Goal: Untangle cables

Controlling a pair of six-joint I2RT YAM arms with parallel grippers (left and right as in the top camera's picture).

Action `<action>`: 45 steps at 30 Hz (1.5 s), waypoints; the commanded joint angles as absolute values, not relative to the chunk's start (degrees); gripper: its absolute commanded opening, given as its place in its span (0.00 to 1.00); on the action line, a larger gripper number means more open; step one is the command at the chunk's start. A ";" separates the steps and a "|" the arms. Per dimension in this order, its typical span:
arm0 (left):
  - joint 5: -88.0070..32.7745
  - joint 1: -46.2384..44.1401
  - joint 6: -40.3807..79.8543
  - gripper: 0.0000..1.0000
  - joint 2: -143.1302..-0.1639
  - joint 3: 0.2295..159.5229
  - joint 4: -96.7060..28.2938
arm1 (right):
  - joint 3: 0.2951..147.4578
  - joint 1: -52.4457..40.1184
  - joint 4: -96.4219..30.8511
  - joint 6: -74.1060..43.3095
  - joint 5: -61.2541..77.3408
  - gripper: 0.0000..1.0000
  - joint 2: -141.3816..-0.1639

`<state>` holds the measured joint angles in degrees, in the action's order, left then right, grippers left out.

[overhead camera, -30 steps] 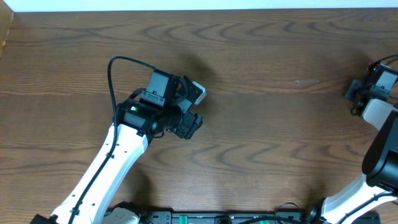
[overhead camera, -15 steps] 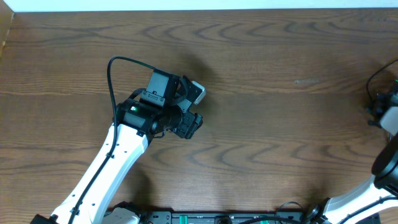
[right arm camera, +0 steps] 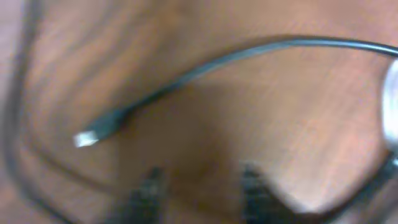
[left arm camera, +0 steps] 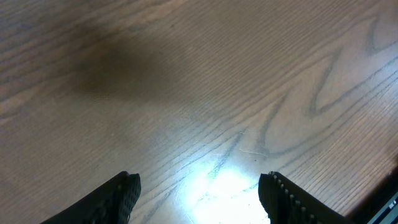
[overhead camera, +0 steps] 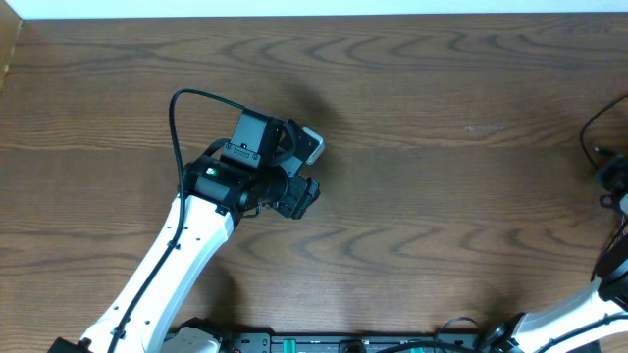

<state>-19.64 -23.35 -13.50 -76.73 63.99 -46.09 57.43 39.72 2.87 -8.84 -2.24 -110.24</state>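
In the right wrist view, which is blurred, a thin black cable (right arm camera: 205, 65) lies on the wood and ends in a white-tipped plug (right arm camera: 85, 139). My right gripper (right arm camera: 200, 186) hovers just short of it, fingers apart with only wood between them. More thin cable (right arm camera: 15, 124) curves along the left edge. From overhead, a loop of cable (overhead camera: 587, 132) shows at the far right edge beside my right arm (overhead camera: 613, 178). My left gripper (left arm camera: 199, 190) is open over bare wood; overhead it sits left of centre (overhead camera: 312, 172).
The brown wooden table (overhead camera: 422, 196) fills the view. Its far edge meets a white strip (overhead camera: 294, 8) at the top. The left arm's own thick black cable (overhead camera: 177, 123) arches above its wrist.
My right arm has slid to the right, almost out of the overhead view. The left arm has not moved.
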 commanded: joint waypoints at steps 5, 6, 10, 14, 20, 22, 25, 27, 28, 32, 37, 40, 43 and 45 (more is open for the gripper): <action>-20.58 -23.22 -13.02 0.66 -77.17 63.96 -46.19 | 58.06 35.46 7.11 -9.37 10.39 0.99 -110.04; -20.58 -23.22 -13.02 0.66 -77.17 63.96 -46.19 | 58.06 34.96 7.55 -9.34 11.07 0.99 -110.04; -20.58 -23.22 -12.99 0.67 -77.17 63.96 -46.17 | 58.06 31.99 7.46 -3.66 11.03 0.99 -110.06; -20.60 -23.22 -12.97 0.66 -77.17 63.96 -46.22 | 58.06 29.95 6.74 4.25 10.46 0.99 -110.39; -20.60 -23.22 -12.80 0.66 -77.17 63.96 -46.26 | 58.04 29.95 5.74 6.50 6.74 0.99 -110.83; -20.58 -23.22 -12.80 0.66 -77.17 63.96 -46.24 | 58.04 29.95 5.21 6.50 5.13 0.98 -110.83; -20.58 -23.22 -12.80 0.66 -77.17 63.96 -46.22 | 58.04 30.02 4.56 6.50 4.40 0.87 -110.91; -20.58 -23.22 -12.80 0.67 -77.17 63.96 -46.22 | 58.04 30.20 4.25 6.50 4.38 0.73 -110.93; -20.58 -23.22 -12.80 0.66 -77.17 63.96 -46.24 | 58.04 30.30 4.01 6.48 4.40 0.69 -110.96; -20.60 -23.22 -12.78 0.66 -77.17 63.96 -46.26 | 58.04 30.83 2.83 6.46 3.92 0.78 -111.44; -20.60 -23.22 -12.80 0.67 -77.17 63.96 -46.26 | 58.02 31.68 0.54 6.48 0.78 0.95 -113.82; -20.60 -23.22 -12.80 0.66 -77.17 63.96 -46.26 | 58.02 32.21 0.19 6.46 0.78 0.72 -114.85; -20.60 -23.22 -12.80 0.66 -77.17 63.96 -46.24 | 58.02 32.58 -0.03 6.46 0.78 0.10 -115.20; -20.60 -23.22 -12.80 0.67 -77.17 63.96 -46.24 | 58.02 32.60 -0.14 6.22 0.80 0.01 -115.20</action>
<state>-19.66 -23.35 -13.32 -76.73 63.99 -46.09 58.65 31.99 1.32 6.07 2.96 -112.36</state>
